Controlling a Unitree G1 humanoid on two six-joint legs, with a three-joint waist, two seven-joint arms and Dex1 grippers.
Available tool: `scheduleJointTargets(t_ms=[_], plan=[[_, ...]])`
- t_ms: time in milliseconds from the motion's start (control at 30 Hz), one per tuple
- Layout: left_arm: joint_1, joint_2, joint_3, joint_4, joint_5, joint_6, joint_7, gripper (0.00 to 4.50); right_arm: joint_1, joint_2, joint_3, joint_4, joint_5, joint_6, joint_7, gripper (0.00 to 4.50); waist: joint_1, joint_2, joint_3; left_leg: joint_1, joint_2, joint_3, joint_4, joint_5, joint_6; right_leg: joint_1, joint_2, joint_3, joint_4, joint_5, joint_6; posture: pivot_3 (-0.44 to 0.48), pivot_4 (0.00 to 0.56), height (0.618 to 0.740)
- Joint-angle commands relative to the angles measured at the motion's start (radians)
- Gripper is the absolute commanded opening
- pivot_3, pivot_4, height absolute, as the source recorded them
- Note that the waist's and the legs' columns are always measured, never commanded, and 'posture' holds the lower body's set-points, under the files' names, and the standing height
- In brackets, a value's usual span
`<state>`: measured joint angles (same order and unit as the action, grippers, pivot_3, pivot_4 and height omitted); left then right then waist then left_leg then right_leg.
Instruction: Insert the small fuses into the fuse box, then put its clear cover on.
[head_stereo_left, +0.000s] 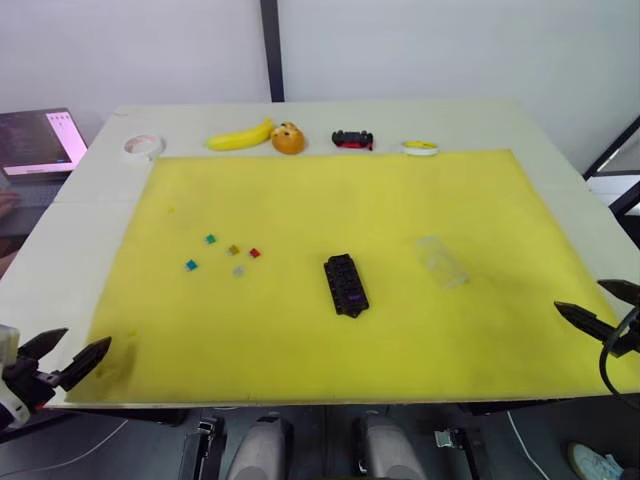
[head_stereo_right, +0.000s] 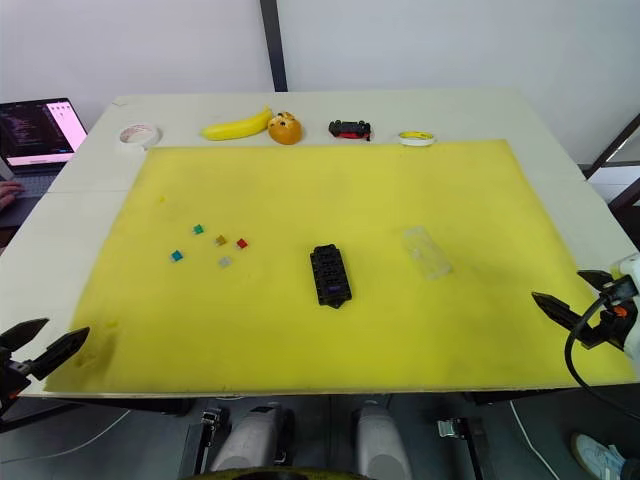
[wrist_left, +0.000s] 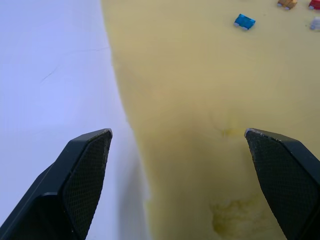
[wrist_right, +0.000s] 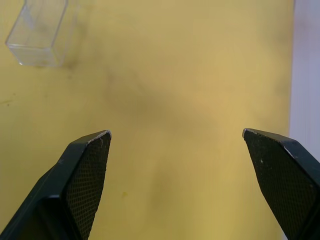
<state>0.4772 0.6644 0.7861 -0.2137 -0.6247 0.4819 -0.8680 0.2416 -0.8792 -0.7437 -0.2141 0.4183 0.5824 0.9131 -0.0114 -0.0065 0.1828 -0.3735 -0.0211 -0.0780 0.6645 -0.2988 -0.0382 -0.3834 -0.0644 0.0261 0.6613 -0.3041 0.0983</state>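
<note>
The fuse box (head_stereo_left: 345, 285) lies flat near the middle of the yellow mat (head_stereo_left: 330, 200), its long side running slightly askew, with a purple fuse (head_stereo_left: 354, 296) seated in a slot toward its near end. The clear cover (head_stereo_left: 442, 261) rests on the mat to the robot's right of the box, well apart from it. To the left sit five loose fuses in a small cluster — teal (head_stereo_left: 210, 239), olive-brown (head_stereo_left: 233, 249), red (head_stereo_left: 254, 253), blue (head_stereo_left: 190, 265) and grey (head_stereo_left: 238, 270) — none touching another.

The left hand (head_stereo_left: 65, 357) hangs released at the mat's near-left corner, its fingers spread wide across the mat's edge and the bare surface (head_stereo_left: 60, 240). The right hand (head_stereo_right: 568, 309) is likewise released, fingers wide apart, over the mat's near-right edge. Between each hand and the task's things the mat lies open.

Along the far edge of the surface, beyond the mat, stand a tape roll (head_stereo_left: 143, 146), a banana (head_stereo_left: 240, 136), an orange (head_stereo_left: 288, 139), a toy car (head_stereo_left: 352, 139) and a small yellow dish (head_stereo_left: 420, 148). A laptop (head_stereo_right: 40, 130) sits off the surface's left side.
</note>
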Motion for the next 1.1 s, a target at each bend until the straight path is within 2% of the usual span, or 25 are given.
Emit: scheduleJointTargets(t_ms=[33,267,400,533,767,933,1100], plan=[[-0.032,0.037,0.004,-0.039,-0.063,0.069,0.007,4.5,-0.043,-0.013,0.028,-0.095,0.047,0.032,-0.022,4.48,-0.001,0.001,0.0,0.0,0.0,0.0,0.0,0.0,0.0,0.0,0.0,0.0,0.0,0.0,0.0,0.0,0.15,0.74],[-0.23,0.163,-0.063,0.032,-0.271,0.428,0.03,4.5,-0.175,-0.044,0.161,-0.333,0.217,0.189,-0.041,4.48,-0.001,0.001,0.0,-0.001,0.001,-0.001,0.0,0.0,0.0,-0.002,0.0,0.0,0.0,0.0,0.0,0.0,0.15,0.74],[-0.341,0.211,-0.131,0.111,-0.312,0.56,0.038,4.5,-0.256,-0.049,0.259,-0.444,0.321,0.256,-0.057,4.48,-0.002,0.001,0.0,-0.002,0.001,-0.001,-0.001,0.0,0.0,-0.004,0.001,-0.001,0.0,0.0,0.0,0.0,0.15,0.74],[-0.511,0.221,-0.196,0.246,-0.332,0.687,0.085,4.5,-0.369,-0.013,0.409,-0.524,0.39,0.274,-0.103,4.48,-0.002,0.0,0.0,-0.003,0.001,-0.001,-0.001,0.0,0.0,-0.005,0.001,-0.001,0.001,0.0,0.0,0.0,0.15,0.74],[-0.719,0.229,-0.21,0.451,-0.349,0.85,0.114,4.5,-0.541,0.035,0.616,-0.502,0.355,0.247,-0.138,4.48,-0.004,-0.001,0.0,-0.007,0.0,0.0,-0.001,0.0,-0.001,-0.01,0.0,-0.001,0.002,0.0,0.001,0.0,0.15,0.74],[-0.783,0.236,-0.243,0.52,-0.326,0.902,0.099,4.5,-0.64,0.074,0.739,-0.474,0.306,0.236,-0.149,4.48,-0.006,-0.001,0.0,-0.011,0.0,-0.001,-0.001,0.002,-0.003,-0.015,0.001,-0.001,0.004,0.001,0.0,0.0,0.15,0.74],[-0.857,0.219,-0.229,0.601,-0.326,0.962,0.129,4.5,-0.696,0.093,0.827,-0.447,0.254,0.215,-0.134,4.48,-0.001,-0.001,0.0,-0.018,0.0,-0.002,0.001,0.004,-0.007,-0.022,0.0,-0.001,0.005,0.001,0.0,0.0,0.15,0.74]])
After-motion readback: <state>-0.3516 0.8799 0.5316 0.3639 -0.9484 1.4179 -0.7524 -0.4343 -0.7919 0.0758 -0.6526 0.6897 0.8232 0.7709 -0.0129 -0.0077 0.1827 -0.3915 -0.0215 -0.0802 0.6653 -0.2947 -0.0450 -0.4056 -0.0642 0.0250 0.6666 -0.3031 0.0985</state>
